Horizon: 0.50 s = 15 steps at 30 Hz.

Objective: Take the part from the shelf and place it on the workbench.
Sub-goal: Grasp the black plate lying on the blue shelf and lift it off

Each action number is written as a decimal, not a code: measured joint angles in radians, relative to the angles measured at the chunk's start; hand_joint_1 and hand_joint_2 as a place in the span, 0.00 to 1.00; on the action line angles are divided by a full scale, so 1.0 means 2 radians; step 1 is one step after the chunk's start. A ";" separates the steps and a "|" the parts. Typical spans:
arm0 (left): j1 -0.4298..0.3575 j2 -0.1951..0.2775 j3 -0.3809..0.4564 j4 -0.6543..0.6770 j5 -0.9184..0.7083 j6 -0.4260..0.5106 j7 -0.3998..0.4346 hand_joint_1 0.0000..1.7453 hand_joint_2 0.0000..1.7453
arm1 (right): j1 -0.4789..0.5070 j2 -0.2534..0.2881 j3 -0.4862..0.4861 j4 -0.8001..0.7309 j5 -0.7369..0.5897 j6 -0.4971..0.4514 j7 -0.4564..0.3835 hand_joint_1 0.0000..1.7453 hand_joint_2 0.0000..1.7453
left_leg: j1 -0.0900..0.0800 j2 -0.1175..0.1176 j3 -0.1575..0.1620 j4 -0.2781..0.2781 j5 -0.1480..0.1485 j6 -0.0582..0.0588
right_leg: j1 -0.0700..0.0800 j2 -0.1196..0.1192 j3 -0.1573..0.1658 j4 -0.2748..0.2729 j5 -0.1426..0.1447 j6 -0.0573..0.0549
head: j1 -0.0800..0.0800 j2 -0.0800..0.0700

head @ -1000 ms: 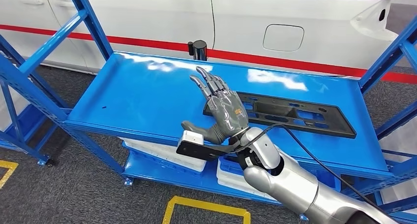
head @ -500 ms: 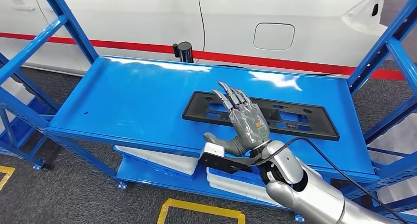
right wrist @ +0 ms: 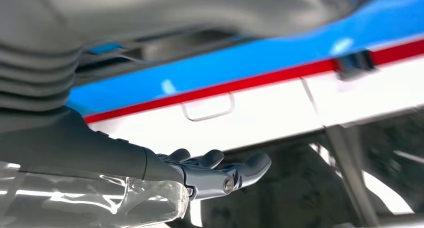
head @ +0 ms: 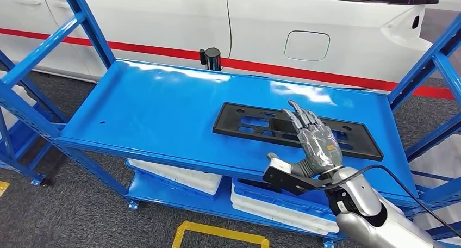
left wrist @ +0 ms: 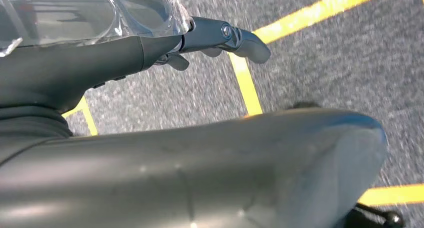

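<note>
The flat black part is lying on the top level of the blue shelf, toward its right half and set back from the front edge, so it is being reached from the front. The right hand is being held over the part's near edge, palm down, with its fingers stretched forward and slightly apart and nothing gripped; whether they are touching the part cannot be told. This flat pose is judged to suit sliding over a thin plate before closing on its edge. The left hand is being hung beside the body above the grey floor with yellow lines, holding nothing; its fingers are slightly bent.
</note>
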 joint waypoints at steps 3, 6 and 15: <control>0.000 -0.009 0.002 0.000 0.000 -0.004 0.002 0.00 0.00 | 0.013 -0.024 -0.016 -0.011 0.005 0.013 0.009 0.00 1.00 | 0.001 0.000 0.003 0.001 -0.003 -0.004 | -0.006 -0.003 0.050 -0.097 0.047 0.005 | 0.001 0.000; -0.001 -0.017 0.003 0.000 -0.002 -0.007 0.005 0.00 0.00 | 0.022 -0.043 -0.025 -0.022 0.015 0.031 0.020 0.00 1.00 | -0.002 -0.001 0.005 0.002 -0.007 -0.011 | -0.006 -0.003 0.079 -0.153 0.062 -0.001 | 0.002 0.000; -0.004 -0.036 0.004 0.000 -0.011 -0.019 0.011 0.00 0.00 | 0.027 -0.070 -0.034 -0.047 0.037 0.081 0.033 0.00 1.00 | 0.002 -0.001 -0.071 0.163 -0.079 -0.024 | -0.004 -0.003 0.078 -0.155 0.064 -0.019 | 0.000 0.000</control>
